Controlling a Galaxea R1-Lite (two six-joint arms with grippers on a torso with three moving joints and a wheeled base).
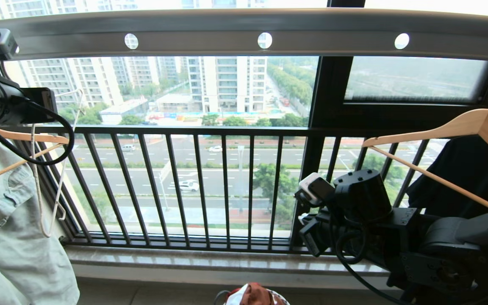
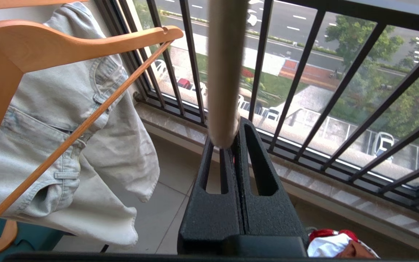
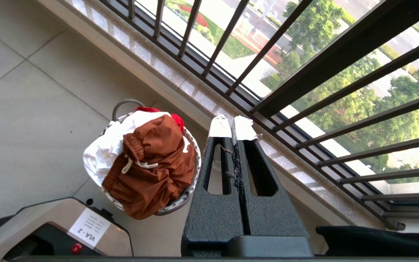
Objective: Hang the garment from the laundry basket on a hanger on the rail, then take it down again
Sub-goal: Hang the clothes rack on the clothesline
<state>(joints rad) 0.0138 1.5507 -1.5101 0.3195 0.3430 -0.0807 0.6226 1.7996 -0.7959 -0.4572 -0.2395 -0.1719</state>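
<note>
Head view has my left claw point(image 2: 227, 140) up at the far left under the rail point(image 1: 244, 31), fingers pinched on the cream hanger point(image 1: 45, 186), which dangles beside the pale denim garment point(image 1: 11, 237) on its wooden hanger point(image 1: 19, 136). My right claw point(image 3: 233, 125) is parked low on the right near the black railing point(image 1: 193, 186), pressed together on nothing. Brown shorts point(image 3: 151, 163) sit piled in the laundry basket point(image 3: 186, 196) on the floor, on top of a white cloth point(image 3: 104, 149).
</note>
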